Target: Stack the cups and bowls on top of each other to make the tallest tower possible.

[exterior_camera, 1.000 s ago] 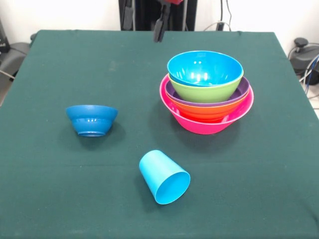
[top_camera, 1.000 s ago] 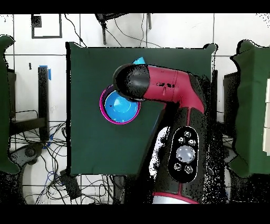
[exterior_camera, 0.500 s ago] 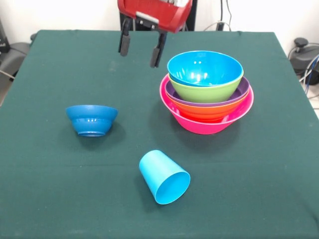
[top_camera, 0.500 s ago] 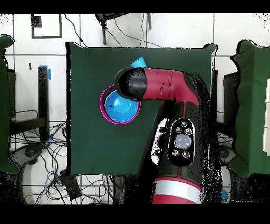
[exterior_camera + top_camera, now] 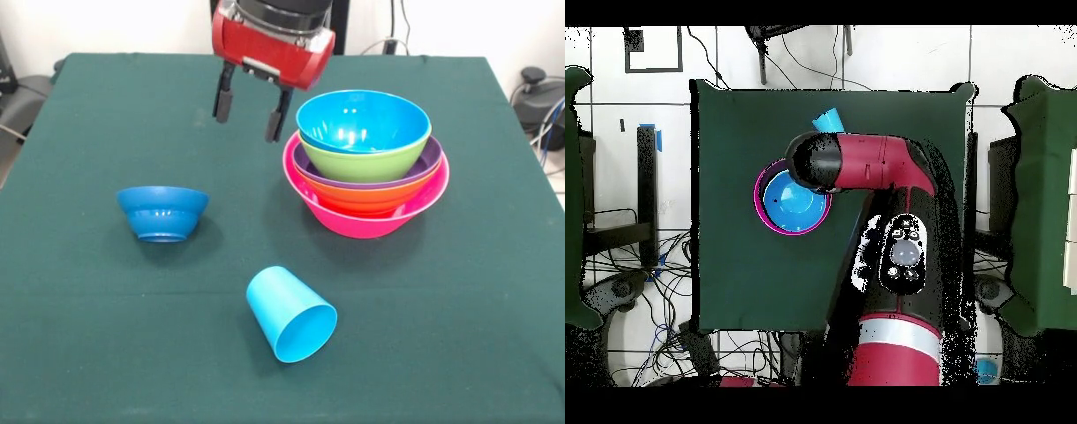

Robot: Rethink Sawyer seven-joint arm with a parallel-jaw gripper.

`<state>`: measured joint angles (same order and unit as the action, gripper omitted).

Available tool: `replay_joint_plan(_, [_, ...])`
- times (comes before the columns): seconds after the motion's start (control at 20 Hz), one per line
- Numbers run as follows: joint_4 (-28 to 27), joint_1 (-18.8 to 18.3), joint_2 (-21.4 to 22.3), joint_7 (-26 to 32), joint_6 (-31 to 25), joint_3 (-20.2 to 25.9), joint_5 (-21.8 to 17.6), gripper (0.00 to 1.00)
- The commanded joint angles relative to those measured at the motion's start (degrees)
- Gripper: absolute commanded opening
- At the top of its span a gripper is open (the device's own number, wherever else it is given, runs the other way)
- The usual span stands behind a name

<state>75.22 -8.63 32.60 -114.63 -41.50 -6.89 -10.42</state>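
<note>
The tower stands right of centre in the front view: a pink bowl (image 5: 371, 223) at the base, then orange, purple and lime green bowls, with a sky blue bowl (image 5: 364, 119) on top. In the overhead view the sky blue bowl (image 5: 793, 202) shows inside the pink rim. A sky blue cup (image 5: 290, 314) lies on its side near the front; its end (image 5: 827, 120) shows past the arm from overhead. A small dark blue bowl (image 5: 162, 212) stands alone at the left. My gripper (image 5: 250, 113) hangs open and empty just left of the tower's top. The yellow-green cup and the small orange bowl are out of view.
The green cloth table (image 5: 106, 336) holds these things. From overhead my red arm (image 5: 875, 165) reaches over the table's middle and hides the dark blue bowl. Cables and grey equipment lie beyond the table's edges.
My gripper has come down from the top edge into full view and now hangs beside the tower. The bowls and the cup have not moved.
</note>
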Motion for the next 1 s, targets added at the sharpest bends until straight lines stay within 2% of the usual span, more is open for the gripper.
replay_joint_plan(0.05, [-6.6,-2.7,-4.5,6.1,-6.3,5.1,-2.6,1.00])
replay_joint_plan(0.4, [-9.4,-4.5,-7.6,3.3,-6.6,4.8,-1.0,1.00])
replay_joint_plan(0.75, [-10.3,-5.1,-8.4,3.6,-5.7,4.9,-1.3,1.00])
replay_joint_plan(1.0, [-10.3,-1.7,-9.2,-4.6,-11.8,0.9,0.3,1.00])
